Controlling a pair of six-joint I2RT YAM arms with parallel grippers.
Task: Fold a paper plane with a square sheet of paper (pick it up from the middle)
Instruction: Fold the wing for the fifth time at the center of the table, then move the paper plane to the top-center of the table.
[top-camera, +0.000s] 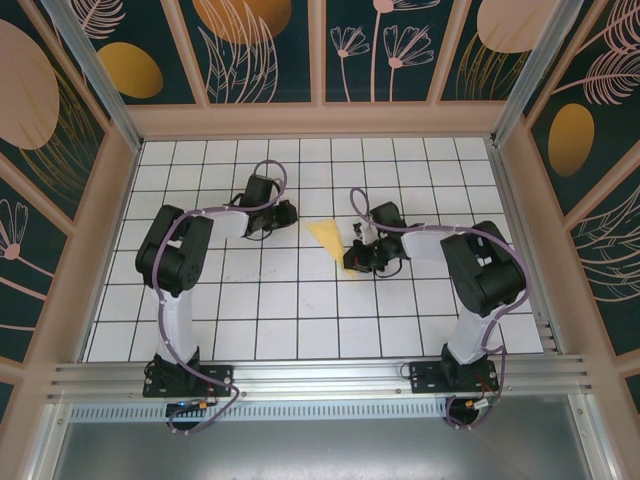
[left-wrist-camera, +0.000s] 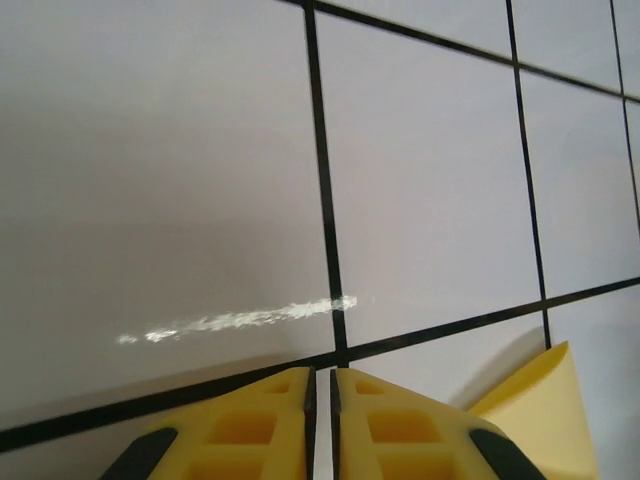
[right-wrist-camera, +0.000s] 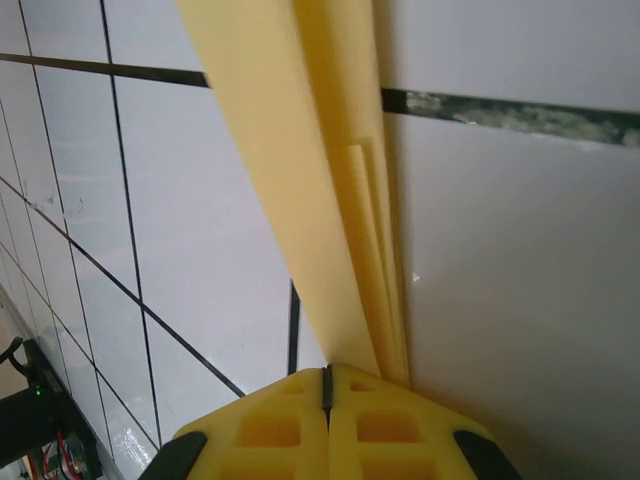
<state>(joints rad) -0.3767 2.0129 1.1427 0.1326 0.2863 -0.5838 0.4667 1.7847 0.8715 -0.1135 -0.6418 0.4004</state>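
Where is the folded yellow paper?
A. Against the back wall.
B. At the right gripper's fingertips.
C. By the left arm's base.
B: the paper ends at the right gripper, its folded layers running out from those fingertips in the right wrist view.

Left arm (top-camera: 175, 300) and right arm (top-camera: 470, 320): white links, black joint housings, purple cables (top-camera: 430, 229) looped alongside. Black base plates (top-camera: 190, 380). Fingers (left-wrist-camera: 250, 430) yellow, with square moulded recesses and black trim.

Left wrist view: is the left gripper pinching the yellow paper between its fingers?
No, the left gripper has nothing between its nearly closed fingers; the yellow paper pokes out beside them.
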